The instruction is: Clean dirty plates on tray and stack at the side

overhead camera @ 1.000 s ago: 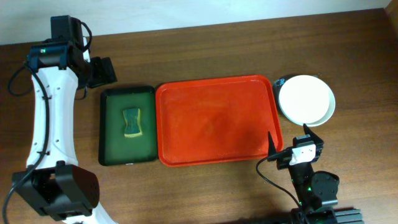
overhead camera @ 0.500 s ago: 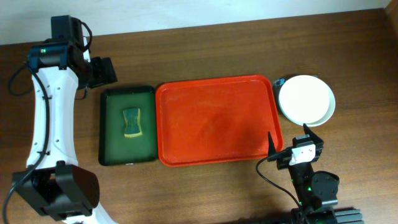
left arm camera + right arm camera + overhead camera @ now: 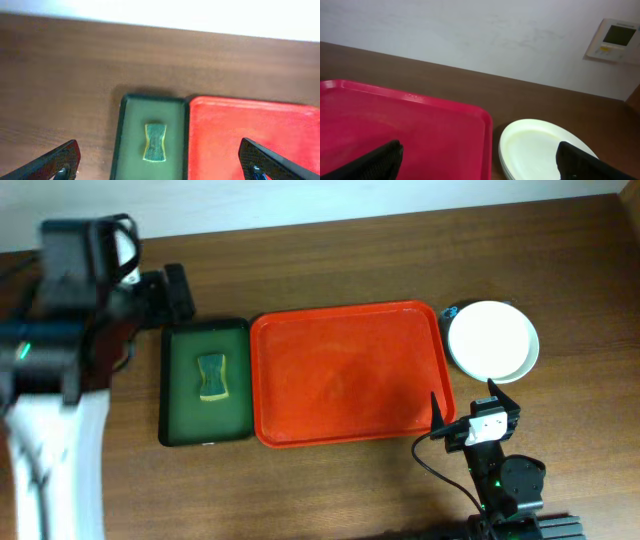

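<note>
The red tray (image 3: 345,375) lies mid-table with nothing on it; its bare surface also fills the left of the right wrist view (image 3: 410,120). The white plates (image 3: 493,340) sit stacked on the table just right of the tray's far right corner, and the top plate (image 3: 540,150) looks clean. My right gripper (image 3: 465,397) hovers open near the tray's front right corner, with nothing between its fingers (image 3: 380,160). My left gripper (image 3: 178,292) is open and empty behind the green tray, its fingers (image 3: 60,160) spread wide high above the table.
A dark green tray (image 3: 175,380) holding a yellow-edged green sponge (image 3: 211,376) lies against the red tray's left side. A small dark object (image 3: 450,311) rests just left of the plates. A wall panel (image 3: 615,37) hangs beyond the table's far edge.
My left arm has swung and is blurred with motion, its gripper raised higher. The right arm, plates and trays have not moved.
</note>
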Robot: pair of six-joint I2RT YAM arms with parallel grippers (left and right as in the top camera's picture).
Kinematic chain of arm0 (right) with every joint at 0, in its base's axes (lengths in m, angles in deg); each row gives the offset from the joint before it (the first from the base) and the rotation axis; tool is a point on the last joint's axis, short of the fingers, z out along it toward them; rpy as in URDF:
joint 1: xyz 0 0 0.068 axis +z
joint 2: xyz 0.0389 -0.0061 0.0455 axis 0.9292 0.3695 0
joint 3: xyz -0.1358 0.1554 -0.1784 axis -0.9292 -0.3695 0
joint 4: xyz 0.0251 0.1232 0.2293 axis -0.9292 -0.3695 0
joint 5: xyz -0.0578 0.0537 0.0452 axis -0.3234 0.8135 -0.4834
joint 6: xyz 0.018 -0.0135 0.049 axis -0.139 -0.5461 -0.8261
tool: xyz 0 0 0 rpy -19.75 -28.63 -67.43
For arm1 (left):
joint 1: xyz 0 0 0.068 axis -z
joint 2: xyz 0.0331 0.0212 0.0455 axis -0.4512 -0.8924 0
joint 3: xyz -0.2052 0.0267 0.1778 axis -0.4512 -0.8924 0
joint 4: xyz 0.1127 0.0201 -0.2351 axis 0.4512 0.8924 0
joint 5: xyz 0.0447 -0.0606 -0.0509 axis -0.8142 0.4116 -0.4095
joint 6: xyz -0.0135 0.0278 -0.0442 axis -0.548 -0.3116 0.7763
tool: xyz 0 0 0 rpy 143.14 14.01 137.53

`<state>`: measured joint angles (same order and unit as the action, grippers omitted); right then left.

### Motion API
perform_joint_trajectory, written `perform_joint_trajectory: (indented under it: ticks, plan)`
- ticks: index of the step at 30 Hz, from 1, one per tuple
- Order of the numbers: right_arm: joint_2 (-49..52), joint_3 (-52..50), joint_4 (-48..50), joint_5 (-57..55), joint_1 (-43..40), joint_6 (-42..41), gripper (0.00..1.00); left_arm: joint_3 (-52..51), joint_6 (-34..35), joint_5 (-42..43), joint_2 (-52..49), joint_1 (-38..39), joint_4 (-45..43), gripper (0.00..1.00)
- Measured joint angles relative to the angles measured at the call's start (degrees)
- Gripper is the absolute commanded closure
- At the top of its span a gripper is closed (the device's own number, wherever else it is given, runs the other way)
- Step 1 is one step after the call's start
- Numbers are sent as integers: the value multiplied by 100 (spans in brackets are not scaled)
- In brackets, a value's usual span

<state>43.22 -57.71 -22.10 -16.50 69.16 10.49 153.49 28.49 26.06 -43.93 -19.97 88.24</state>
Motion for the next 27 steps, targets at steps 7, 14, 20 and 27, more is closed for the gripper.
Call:
perform_joint_trajectory:
  ticks: [7, 14, 20, 27]
  plan:
    - [0, -2, -2, 0, 0, 2, 2, -44, 0, 0, 1226, 44, 7, 1]
    - [0, -2, -2, 0, 0, 7, 2, -2684, -2, -151, 2977, 44, -1902, 1]
    - [0, -2, -2, -2, 0, 4, 2, -5436, 0, -87, 4896, 44, -5191, 1]
    - [0, -2, -2, -2, 0, 4, 2, -7477, 0, -37, 7016, 35, -8107, 1]
